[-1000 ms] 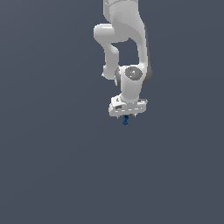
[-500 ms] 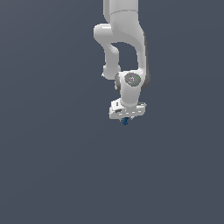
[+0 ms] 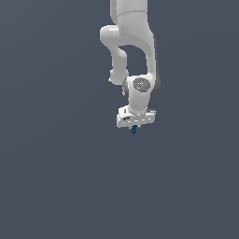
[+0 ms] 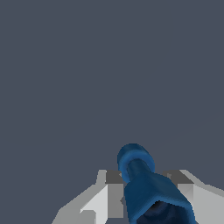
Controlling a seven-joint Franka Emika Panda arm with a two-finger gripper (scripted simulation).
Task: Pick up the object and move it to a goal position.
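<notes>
Gripper at exterior view's center, clamped on dark-blue object; 2 fingers flank it.

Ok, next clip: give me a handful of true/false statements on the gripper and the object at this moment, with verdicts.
1. The object sits between the gripper's fingers. True.
2. The object is red. False: it is dark blue.
3. In the exterior view the object shows just under the gripper. True.
4. The object lies far off to the exterior view's left, away from the arm. False: it is at the gripper.
5. The wrist view shows a second object beyond the blue one. False: only plain grey background shows there.
</notes>
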